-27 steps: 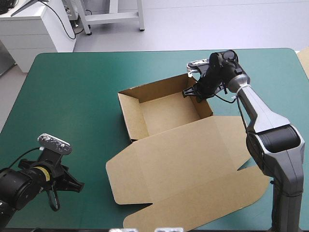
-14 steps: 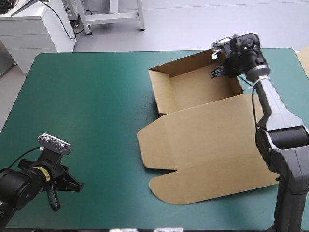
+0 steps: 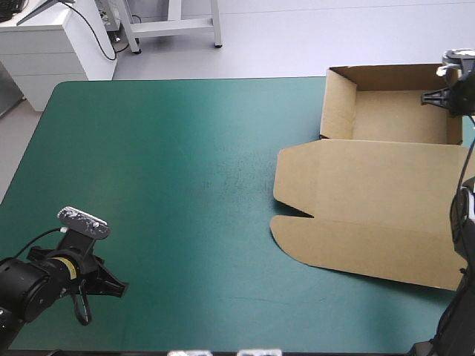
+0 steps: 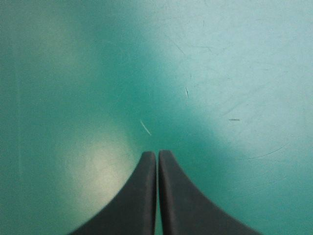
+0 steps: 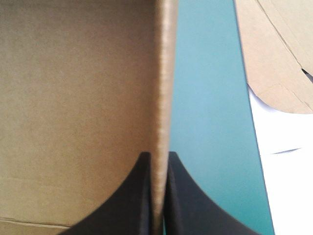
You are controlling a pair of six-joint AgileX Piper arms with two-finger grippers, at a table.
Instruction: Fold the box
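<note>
- Dragged since earlier, the box (image 3: 371, 185) lies at the tabletop's (image 3: 163, 163) far right corner — right claw (image 5: 157, 159) clamped on its wall.
- Left claw (image 4: 157, 156) unmoved — clenched, empty.

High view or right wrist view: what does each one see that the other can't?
Only the high view shows the whole brown cardboard box, an open tray with its lid flat, and the left gripper, shut, far from it near the table's near left corner. Only the right wrist view shows the right gripper pinching the edge of the tray's wall, and spare brown board beyond the table's edge. Both show the box, the right gripper and the teal-green table cover.
</note>
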